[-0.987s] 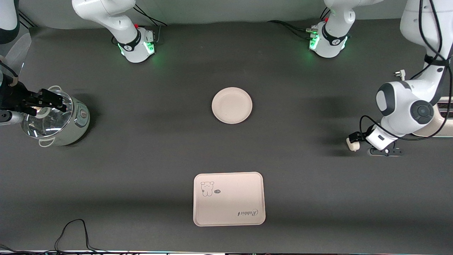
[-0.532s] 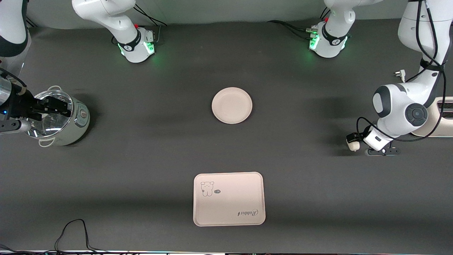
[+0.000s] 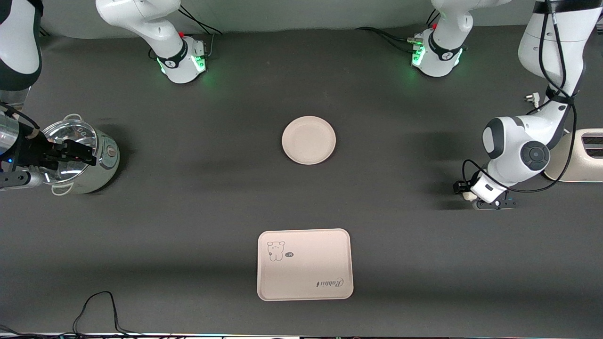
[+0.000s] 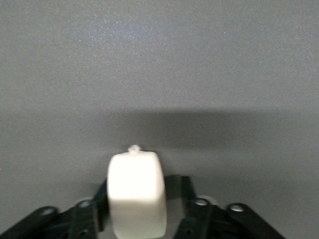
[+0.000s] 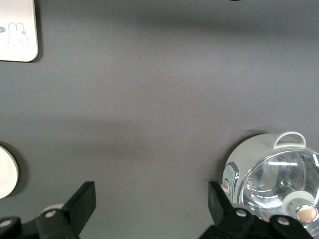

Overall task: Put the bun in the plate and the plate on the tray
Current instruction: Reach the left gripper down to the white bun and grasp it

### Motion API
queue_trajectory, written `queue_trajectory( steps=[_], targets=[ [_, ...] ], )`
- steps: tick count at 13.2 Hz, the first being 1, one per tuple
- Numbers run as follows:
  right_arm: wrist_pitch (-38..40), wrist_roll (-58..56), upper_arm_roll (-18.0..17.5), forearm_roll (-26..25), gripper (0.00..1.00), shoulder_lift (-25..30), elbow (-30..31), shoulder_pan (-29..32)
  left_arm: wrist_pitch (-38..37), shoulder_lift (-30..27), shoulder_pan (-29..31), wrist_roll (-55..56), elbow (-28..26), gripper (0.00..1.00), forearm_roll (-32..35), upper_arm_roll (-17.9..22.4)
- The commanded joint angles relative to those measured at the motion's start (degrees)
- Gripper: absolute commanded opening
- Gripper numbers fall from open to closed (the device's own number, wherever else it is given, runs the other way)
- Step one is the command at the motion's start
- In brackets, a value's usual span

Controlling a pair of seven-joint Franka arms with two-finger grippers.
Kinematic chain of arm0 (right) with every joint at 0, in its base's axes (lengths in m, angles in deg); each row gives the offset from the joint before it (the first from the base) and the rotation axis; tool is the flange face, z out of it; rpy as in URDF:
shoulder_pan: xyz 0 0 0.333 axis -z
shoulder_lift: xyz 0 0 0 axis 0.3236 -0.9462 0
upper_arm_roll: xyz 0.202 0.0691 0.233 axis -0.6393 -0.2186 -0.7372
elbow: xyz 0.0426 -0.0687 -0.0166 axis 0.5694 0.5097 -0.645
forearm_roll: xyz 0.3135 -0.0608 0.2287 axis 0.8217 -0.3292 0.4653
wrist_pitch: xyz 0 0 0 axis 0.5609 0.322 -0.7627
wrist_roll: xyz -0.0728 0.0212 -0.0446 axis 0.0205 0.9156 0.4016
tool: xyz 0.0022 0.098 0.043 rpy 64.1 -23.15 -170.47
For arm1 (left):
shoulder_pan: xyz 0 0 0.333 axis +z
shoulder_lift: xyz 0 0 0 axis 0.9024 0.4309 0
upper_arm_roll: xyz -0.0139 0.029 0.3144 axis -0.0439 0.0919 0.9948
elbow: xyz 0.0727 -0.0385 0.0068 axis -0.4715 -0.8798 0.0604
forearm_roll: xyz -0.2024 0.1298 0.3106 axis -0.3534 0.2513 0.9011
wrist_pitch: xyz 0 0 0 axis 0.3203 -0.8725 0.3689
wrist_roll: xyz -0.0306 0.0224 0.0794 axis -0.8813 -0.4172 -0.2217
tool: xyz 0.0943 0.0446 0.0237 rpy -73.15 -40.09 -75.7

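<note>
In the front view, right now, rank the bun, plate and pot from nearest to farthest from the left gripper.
1. The bun: between the left gripper's fingers, at the left arm's end.
2. The plate: mid-table.
3. The pot: at the right arm's end, under the right gripper.

A robot lab was shown, not a home. Two white robot arms were bolted to a wide table point(image 3: 188, 197) covered in dark grey cloth, and green lights glowed at their bases. Black cables point(image 3: 99, 310) were left trailing over the table's edge. A few kitchen things were set far apart as props: a pot with a glass lid point(image 3: 82, 157), a cream toaster point(image 3: 577, 157), a plate point(image 3: 308, 140) and a tray point(image 3: 305, 264).
</note>
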Motion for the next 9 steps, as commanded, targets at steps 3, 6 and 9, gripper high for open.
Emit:
queue_trajectory(
  steps=[3,6,9],
  targets=[
    [0.11,1.12,-0.6,3.29,1.0,-5.62,-7.05,0.34,-0.28,-1.51,-0.52,0.91,-0.71,0.33,0.4,0.43],
    [0.02,4.72,-0.86,5.85,1.0,-8.6,-8.71,0.08,-7.72,-6.76,-3.23,3.19,-0.97,0.33,0.4,0.35],
    [-1.9,7.18,-1.3,7.68,1.0,-15.72,-13.38,-1.32,-19.05,-15.28,-8.84,10.2,-0.36,0.33,-0.39,0.17]
  ],
)
